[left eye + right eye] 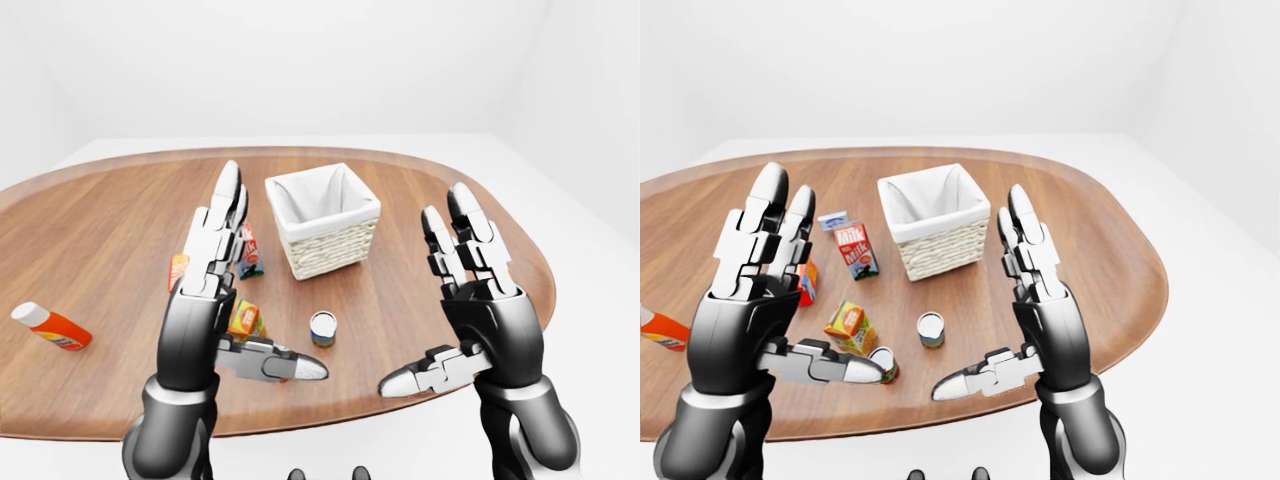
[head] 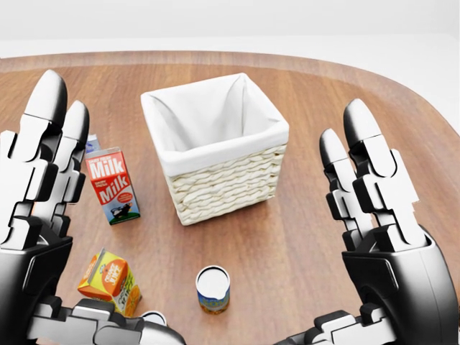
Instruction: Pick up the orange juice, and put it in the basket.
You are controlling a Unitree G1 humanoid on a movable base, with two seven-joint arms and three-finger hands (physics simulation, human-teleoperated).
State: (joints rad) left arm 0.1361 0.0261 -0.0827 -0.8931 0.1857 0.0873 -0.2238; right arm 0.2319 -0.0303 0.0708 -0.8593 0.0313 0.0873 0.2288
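Note:
The orange juice carton (image 2: 108, 282) stands on the wooden table (image 2: 309, 215) at the lower left of the head view, just right of my left hand (image 2: 43, 187). That hand is open, fingers spread upward, its thumb lying below the carton and apart from it. The wicker basket (image 2: 223, 188) with a white liner sits in the middle of the view, up and to the right of the carton. My right hand (image 2: 374, 208) is open at the right, holding nothing.
A milk carton (image 2: 113, 185) stands left of the basket. A blue-labelled can (image 2: 213, 289) and a red can (image 1: 883, 364) stand near the juice. A red box (image 1: 807, 280), a small white box (image 1: 832, 220) and a lying orange bottle (image 1: 52, 326) are further left.

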